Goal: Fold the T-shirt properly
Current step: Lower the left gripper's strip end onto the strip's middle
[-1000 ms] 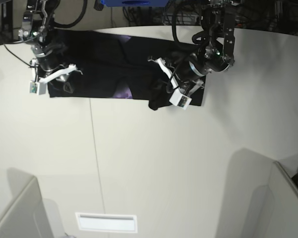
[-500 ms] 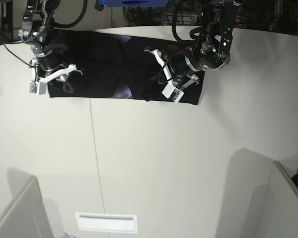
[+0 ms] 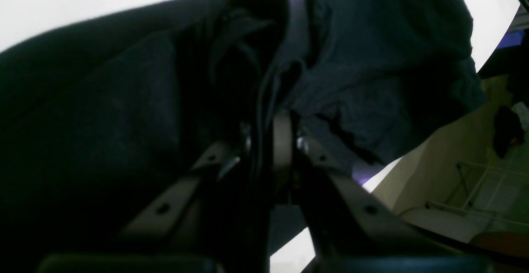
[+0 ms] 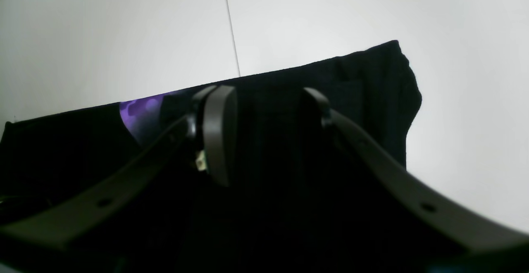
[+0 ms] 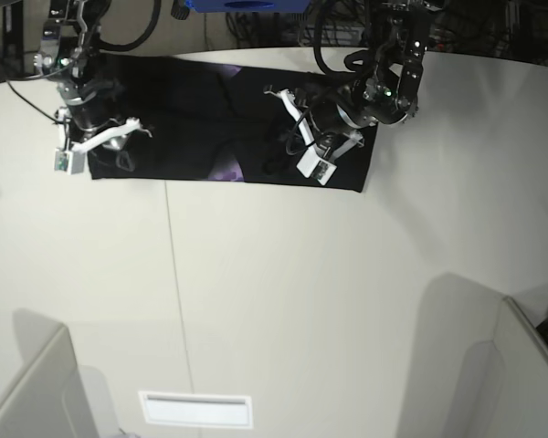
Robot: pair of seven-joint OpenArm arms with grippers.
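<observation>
The black T-shirt point(image 5: 192, 100) lies spread along the far part of the white table point(image 5: 283, 292), with a little purple print point(image 5: 226, 171) showing at its front edge. My left gripper point(image 5: 290, 119) hangs over the shirt's right part. In the left wrist view this gripper point(image 3: 264, 136) is shut on a raised fold of the T-shirt point(image 3: 372, 58). My right gripper point(image 5: 128, 130) is at the shirt's left end. In the right wrist view its fingers point(image 4: 219, 132) stand apart well above the flat T-shirt point(image 4: 372, 83).
A blue object point(image 5: 237, 5) and cables sit beyond the table's far edge. Grey panels stand at the near left point(image 5: 36, 392) and near right point(image 5: 530, 365) corners. A white slot point(image 5: 196, 409) lies near the front edge. A seam point(image 5: 178, 292) runs down the table.
My left gripper has moved to the left with the cloth. The bunched lump at the shirt's front right edge has gone and that edge now lies straight. The right arm stayed still.
</observation>
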